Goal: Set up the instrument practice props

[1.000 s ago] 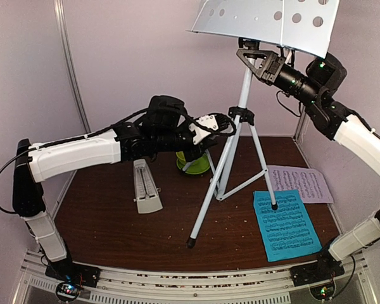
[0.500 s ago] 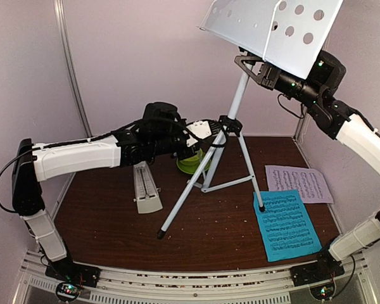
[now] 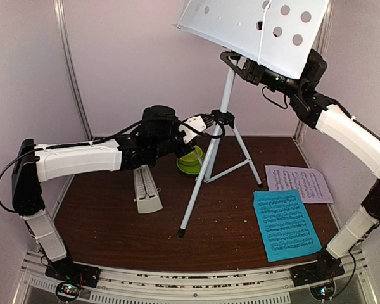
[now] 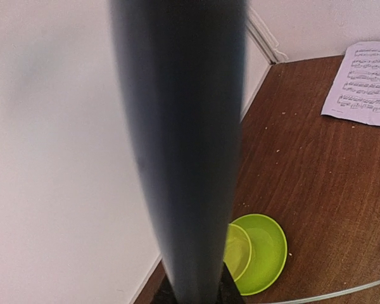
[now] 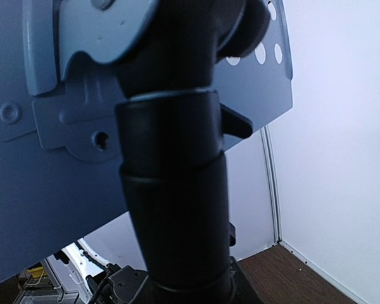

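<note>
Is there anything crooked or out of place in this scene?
Yes. The music stand leans: its pole is slanted, not vertical, while the left gripper and right gripper hold it. Pale crumbs lie scattered on the table.

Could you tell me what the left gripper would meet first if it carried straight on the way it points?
One of the music stand's tripod legs, near the hub: it fills the wrist view directly ahead of the left gripper, seemingly clasped in its jaws.
</note>
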{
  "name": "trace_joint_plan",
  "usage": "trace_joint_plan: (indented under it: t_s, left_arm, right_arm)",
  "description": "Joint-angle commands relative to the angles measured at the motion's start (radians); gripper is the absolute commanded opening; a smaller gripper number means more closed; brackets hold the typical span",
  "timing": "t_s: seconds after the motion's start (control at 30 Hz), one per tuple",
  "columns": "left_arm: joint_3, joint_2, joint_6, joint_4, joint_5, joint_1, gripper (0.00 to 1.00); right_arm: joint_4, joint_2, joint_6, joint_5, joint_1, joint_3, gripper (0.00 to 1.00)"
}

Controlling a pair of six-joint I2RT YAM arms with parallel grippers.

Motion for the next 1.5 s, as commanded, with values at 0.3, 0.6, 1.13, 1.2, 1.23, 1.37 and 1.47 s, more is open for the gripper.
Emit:
trace_joint_plan:
  t_s: [0.3, 0.6, 1.13, 1.2, 1.23, 1.37, 1.47]
  left_arm:
    - [-0.039, 0.122, -0.133, 0.219, -0.356, 0.017, 0.07]
    - [-0.039, 0.213, -0.151, 0.322, -0.54, 0.021, 0.07]
    - [0.023, 0.327, -0.271, 0.254, -0.667, 0.066, 0.0]
    - [0.022, 0.339, -0.272, 0.264, -0.695, 0.071, 0.0]
    - [0.021, 0.342, -0.278, 0.266, -0.7, 0.074, 0.0]
    - [0.038, 0.36, -0.293, 0.262, -0.701, 0.089, 0.0]
    - [0.068, 0.378, -0.321, 0.234, -0.689, 0.094, 0.0]
  right_arm:
    - [0.126, 0.118, 0.028, -0.23, 0.061, 0.186, 0.0]
    - [0.101, 0.158, -0.057, -0.258, 0.049, 0.143, 0.0]
    - [0.146, 0.213, -0.064, -0.295, -0.019, 0.083, 0.0]
    - [0.152, 0.223, -0.063, -0.305, -0.028, 0.083, 0.0]
    - [0.153, 0.225, -0.062, -0.305, -0.033, 0.081, 0.0]
    - [0.171, 0.241, -0.056, -0.308, -0.046, 0.07, 0.0]
    - [0.189, 0.262, -0.041, -0.306, -0.049, 0.068, 0.0]
